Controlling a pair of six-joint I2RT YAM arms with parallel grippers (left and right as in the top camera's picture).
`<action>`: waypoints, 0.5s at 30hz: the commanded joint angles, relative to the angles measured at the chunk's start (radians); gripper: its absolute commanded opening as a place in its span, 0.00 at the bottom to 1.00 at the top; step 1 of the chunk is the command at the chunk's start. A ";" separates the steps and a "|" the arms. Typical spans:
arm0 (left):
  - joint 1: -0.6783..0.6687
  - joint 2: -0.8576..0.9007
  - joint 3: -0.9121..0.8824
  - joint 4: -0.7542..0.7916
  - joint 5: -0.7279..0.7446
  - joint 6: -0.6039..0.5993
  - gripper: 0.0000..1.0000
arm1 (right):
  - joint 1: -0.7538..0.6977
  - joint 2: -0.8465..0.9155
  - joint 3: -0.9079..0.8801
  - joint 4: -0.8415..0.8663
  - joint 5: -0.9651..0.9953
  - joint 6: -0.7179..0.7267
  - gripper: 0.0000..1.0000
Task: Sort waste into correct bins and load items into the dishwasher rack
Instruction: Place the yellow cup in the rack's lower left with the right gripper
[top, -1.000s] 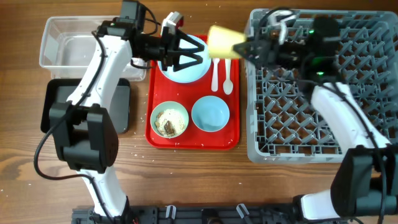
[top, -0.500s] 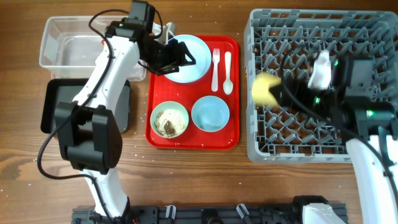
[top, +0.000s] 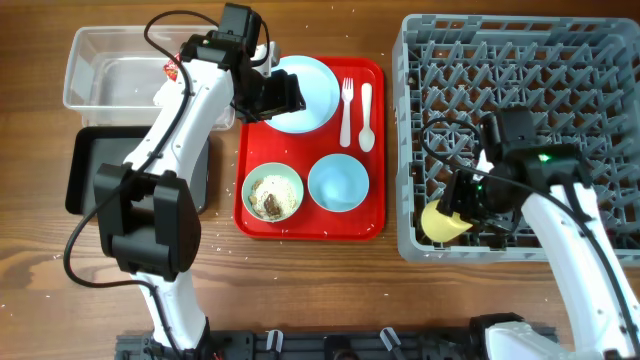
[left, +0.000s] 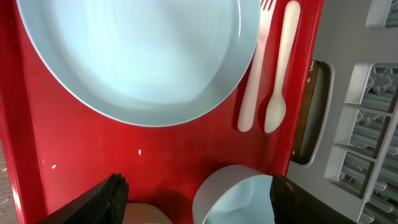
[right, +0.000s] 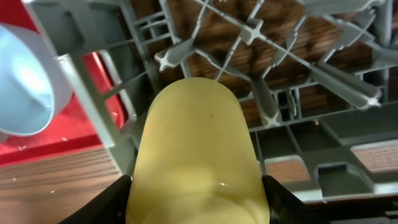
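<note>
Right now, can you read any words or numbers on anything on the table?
No word, number or sign can be read in any view.
The snack wrapper is too small to show any print.
The yellow cup, the plate and the rack show plain surfaces with no lettering.

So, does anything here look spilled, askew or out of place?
Small pale crumbs lie scattered on the wooden table left of the flat red tray, a couple on the tray itself. Nothing else stands out.

A yellow cup (top: 443, 222), grey rack (top: 560, 60), red tray (top: 300, 224).
</note>
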 joint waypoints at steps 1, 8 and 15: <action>-0.004 -0.018 0.013 -0.001 -0.014 0.006 0.75 | 0.006 0.060 -0.018 0.031 0.022 0.009 0.66; -0.004 -0.018 0.013 -0.001 -0.014 0.006 0.79 | 0.006 0.071 0.103 0.069 -0.013 -0.004 0.79; -0.003 -0.018 0.013 -0.004 -0.024 0.006 0.77 | 0.014 0.078 0.258 0.376 -0.261 -0.046 0.67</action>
